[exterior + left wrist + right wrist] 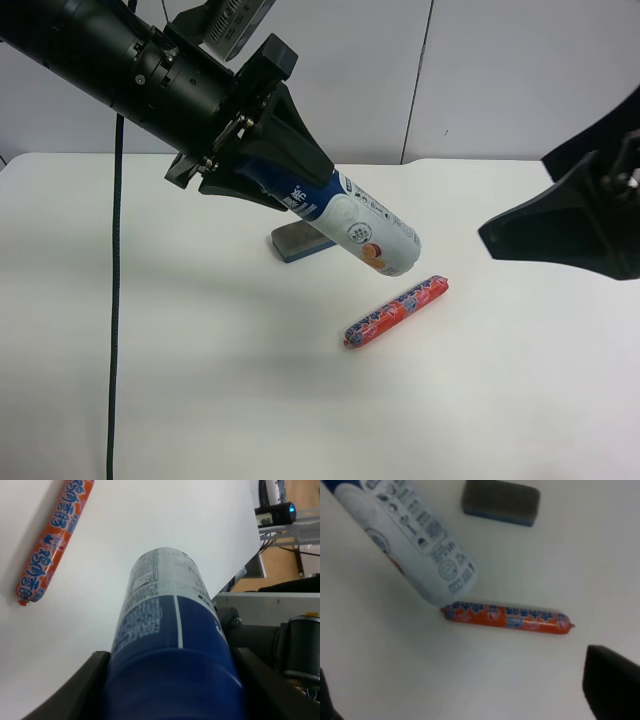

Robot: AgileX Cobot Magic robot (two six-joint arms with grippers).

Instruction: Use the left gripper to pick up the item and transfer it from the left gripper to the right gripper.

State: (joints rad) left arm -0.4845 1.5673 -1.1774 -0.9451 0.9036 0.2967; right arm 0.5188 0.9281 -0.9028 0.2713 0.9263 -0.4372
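The white-and-blue bottle (365, 230) hangs tilted above the table, its white end pointing down toward the sausage stick. My left gripper (300, 190), on the all-black arm, is shut on the bottle's dark blue end. The left wrist view shows the bottle (160, 605) between the two fingers of that gripper (175, 680). My right gripper (513, 197) is open and empty, off to the side of the bottle and apart from it. The right wrist view shows the bottle's white end (415, 535) ahead of the gripper (465, 680).
A red-blue sausage stick (397, 310) lies on the white table just below the bottle's low end; it also shows in both wrist views (507, 617) (52, 537). A grey-topped blue eraser (300, 240) lies behind the bottle (501, 501). A black cable (115, 300) hangs at the left.
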